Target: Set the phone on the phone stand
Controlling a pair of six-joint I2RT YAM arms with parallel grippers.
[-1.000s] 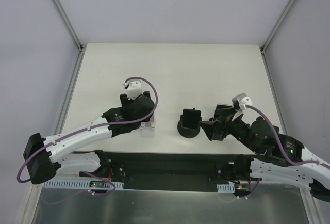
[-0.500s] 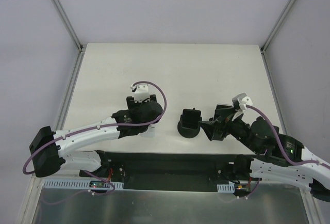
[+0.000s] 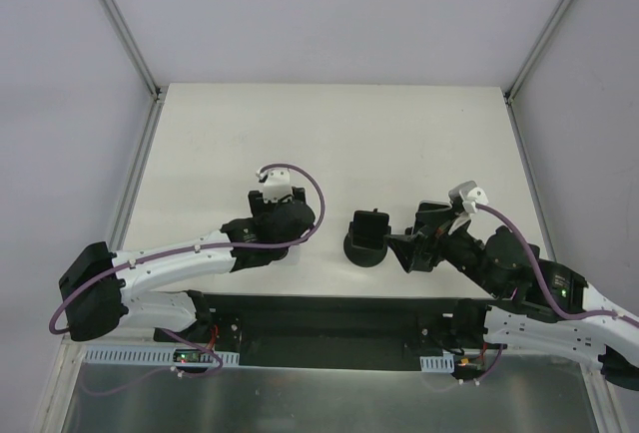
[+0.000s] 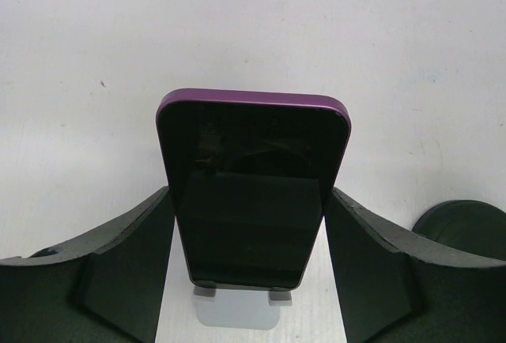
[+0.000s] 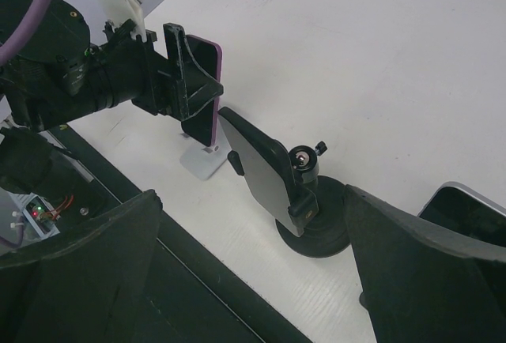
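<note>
By the tabletop's near edge, the left gripper point(image 4: 249, 209) has slid rightward, and its jaws now seem to pinch the phone point(image 4: 253, 145), which sits on the small white stand point(image 4: 233, 311) (letting go looks next). Just beyond, the phone stand point(image 3: 367, 243) holds another phone, the right gripper point(image 3: 407, 245) beside it with jaws spread.

Left tool point(image 4: 251, 197) now further right than a second ago, astride the phone point(image 4: 253, 145).

- The phone stand point(image 3: 367, 238), black with a round base, stands toward 6 o'clock on the white tabletop point(image 3: 329, 134).
- The left hand point(image 3: 285, 233) is at the stand's 9 o'clock, apart from it, its fingers hidden beneath the wrist.
- The right hand point(image 3: 401, 248) is just beside the stand at 3 o'clock.
</note>
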